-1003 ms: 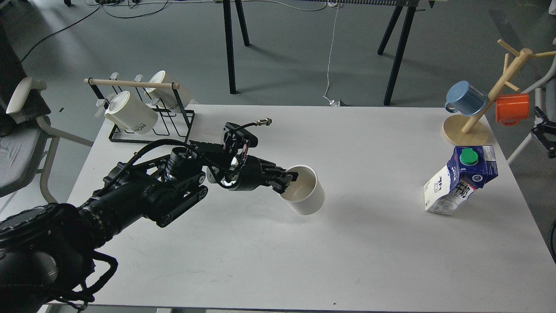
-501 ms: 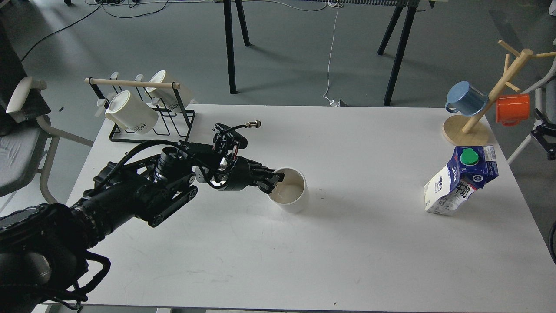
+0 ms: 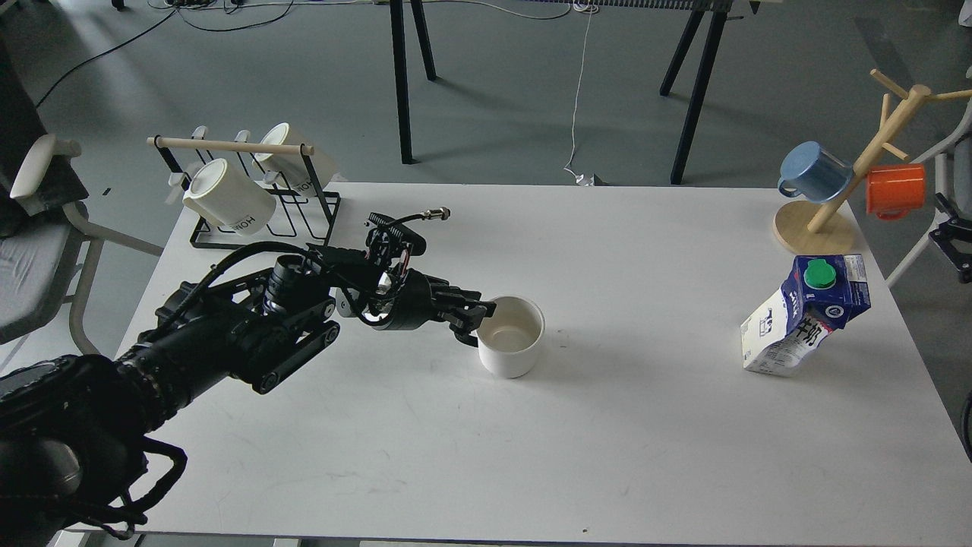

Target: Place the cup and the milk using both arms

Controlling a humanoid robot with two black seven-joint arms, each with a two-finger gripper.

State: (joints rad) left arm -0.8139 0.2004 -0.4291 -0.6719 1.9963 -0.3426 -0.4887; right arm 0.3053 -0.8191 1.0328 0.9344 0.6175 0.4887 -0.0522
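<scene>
The cream-white cup (image 3: 512, 351) stands upright on the white table (image 3: 607, 456), left of centre. Its handle is hidden behind my left gripper (image 3: 474, 321), which comes in from the left and is opening at the cup's left rim. The blue-and-white milk carton (image 3: 790, 334) with a green cap (image 3: 819, 274) stands upright near the table's right edge, untouched. A small dark part of my right arm (image 3: 954, 241) shows at the right edge of the view, beyond the table and apart from the carton. Its fingers cannot be told apart.
A black wire rack (image 3: 258, 220) with two lettered white mugs stands at the back left. A wooden mug tree (image 3: 858, 171) with a blue mug (image 3: 814, 172) and an orange mug (image 3: 896, 190) stands at the back right. A chair (image 3: 38, 251) is left of the table.
My left gripper has righted the tilted cup and drawn it left, so it now stands upright on the table. The carton has not moved.
</scene>
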